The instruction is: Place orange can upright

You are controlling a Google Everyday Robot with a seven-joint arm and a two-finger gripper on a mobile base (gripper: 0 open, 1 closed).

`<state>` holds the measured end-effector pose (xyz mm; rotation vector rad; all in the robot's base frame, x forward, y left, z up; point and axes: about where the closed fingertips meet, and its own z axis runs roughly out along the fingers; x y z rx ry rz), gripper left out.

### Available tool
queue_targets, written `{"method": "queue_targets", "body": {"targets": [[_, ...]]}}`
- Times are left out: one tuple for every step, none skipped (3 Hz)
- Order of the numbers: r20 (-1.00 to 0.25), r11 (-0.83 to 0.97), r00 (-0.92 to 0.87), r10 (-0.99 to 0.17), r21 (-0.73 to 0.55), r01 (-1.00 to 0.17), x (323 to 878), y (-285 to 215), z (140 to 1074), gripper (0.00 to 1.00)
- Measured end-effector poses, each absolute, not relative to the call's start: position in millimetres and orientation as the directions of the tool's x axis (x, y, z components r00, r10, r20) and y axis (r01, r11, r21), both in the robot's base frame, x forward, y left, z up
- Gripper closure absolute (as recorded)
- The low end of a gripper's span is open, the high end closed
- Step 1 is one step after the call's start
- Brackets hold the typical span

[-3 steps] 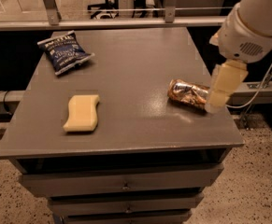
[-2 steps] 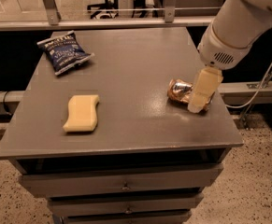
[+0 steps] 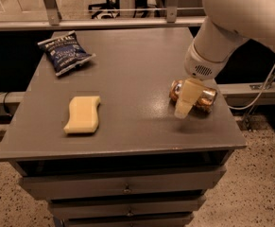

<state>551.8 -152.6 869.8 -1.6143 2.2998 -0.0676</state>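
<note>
Hand: the pale cream hand (image 3: 184, 103) of the white robot arm (image 3: 231, 18), low over the right part of the surface, crossing the front of the can.
State of hand: not holding the can; cannot tell whether it is wide or narrow.
Task item: small shiny orange-copper metal drink can (image 3: 207, 98), lying on its side on the surface, silver end toward the left, partly hidden by the hand.
Progress: judged early. The hand has reached the can, but the can is not yet upright.
Left to do: secure a hold, turn the can onto its base, set it down, let go.
Surface: flat grey cabinet top (image 3: 132, 74) over a stack of drawers (image 3: 127, 188).
Edges: the can is near the right edge and not far from the front right corner, so a roll or nudge rightward risks a fall.
Open room: broad bare stretch in the middle, left of the can.
Other items: yellow wavy-sided sponge (image 3: 82, 114), front left; dark blue crinkled snack bag (image 3: 66, 56), back left. Both are well apart from the can.
</note>
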Motion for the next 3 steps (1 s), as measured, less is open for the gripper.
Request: {"method": "queue_targets", "body": {"targets": [[-0.223, 0.378, -0.335, -0.915, -0.191, -0.906, 559, -150, 853, 0.0], [-0.209, 0.395, -0.359, -0.91, -0.17, -0.903, 562, -148, 843, 0.16], [-0.215, 0.414, -0.377, -0.901, -0.166, -0.895, 568, -147, 845, 0.47]]}}
